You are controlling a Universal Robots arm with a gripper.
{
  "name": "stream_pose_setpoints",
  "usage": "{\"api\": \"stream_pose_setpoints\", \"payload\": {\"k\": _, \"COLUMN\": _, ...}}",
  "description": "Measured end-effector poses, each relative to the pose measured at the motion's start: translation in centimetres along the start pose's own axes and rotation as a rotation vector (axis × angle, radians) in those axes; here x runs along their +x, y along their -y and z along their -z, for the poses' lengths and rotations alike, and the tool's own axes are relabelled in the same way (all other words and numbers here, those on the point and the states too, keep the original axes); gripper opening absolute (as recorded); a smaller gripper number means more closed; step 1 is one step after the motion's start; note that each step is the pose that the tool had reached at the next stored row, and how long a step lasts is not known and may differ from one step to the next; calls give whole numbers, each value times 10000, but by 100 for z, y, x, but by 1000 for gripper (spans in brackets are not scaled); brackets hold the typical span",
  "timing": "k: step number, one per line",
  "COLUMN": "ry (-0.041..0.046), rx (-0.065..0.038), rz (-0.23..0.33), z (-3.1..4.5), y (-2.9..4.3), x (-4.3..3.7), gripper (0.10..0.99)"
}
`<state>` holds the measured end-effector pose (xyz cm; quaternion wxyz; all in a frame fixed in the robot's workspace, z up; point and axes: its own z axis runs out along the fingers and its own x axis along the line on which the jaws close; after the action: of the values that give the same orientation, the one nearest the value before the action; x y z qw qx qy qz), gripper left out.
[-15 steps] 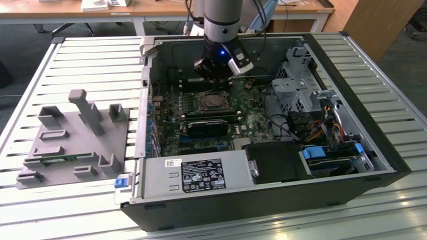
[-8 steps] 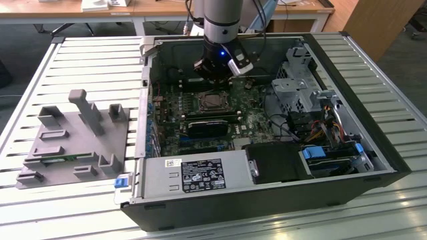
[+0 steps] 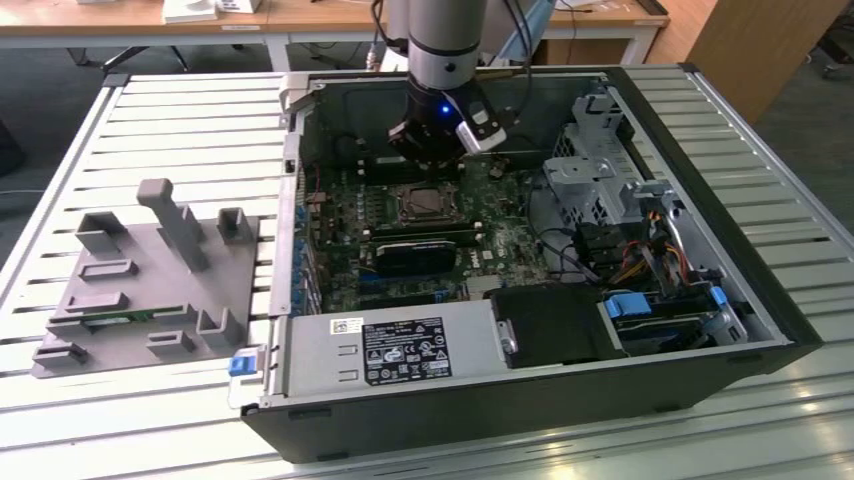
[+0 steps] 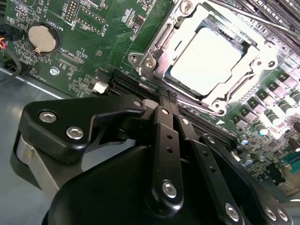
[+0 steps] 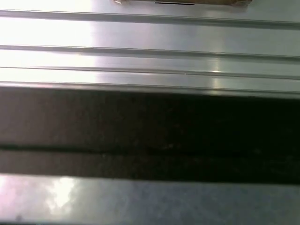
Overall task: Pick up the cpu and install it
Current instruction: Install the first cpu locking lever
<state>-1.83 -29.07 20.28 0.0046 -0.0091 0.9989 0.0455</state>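
Gripper [image 4: 164, 101], jaws together and empty, just clear of the cpu [image 4: 206, 61], which lies flat in its socket [image 4: 154, 47], apparently seated.

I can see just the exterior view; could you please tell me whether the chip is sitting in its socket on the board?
Observer: Yes. In the second wrist view the cpu lies flat inside the socket's metal frame.
Operator: Thank you. Is the gripper carrying anything?
Observer: No. The gripper has its jaws together with nothing between them, near a corner of the frame and apart from the cpu.
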Motion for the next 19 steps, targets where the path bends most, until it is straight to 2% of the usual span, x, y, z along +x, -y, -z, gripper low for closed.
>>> {"api": "stream_pose_setpoints", "payload": {"k": 4, "ry": 0, "rx": -1, "rz": -1, "z": -24, "y": 3, "x": -7, "gripper": 106}}
{"api": "stream_pose_setpoints", "payload": {"k": 14, "ry": 1, "rx": -9, "rz": 0, "z": -9, "y": 1, "x": -12, "gripper": 106}}
{"api": "stream_pose_setpoints", "payload": {"k": 19, "ry": 0, "rx": 20, "rz": 0, "z": -22, "y": 0, "x": -16, "gripper": 106}}
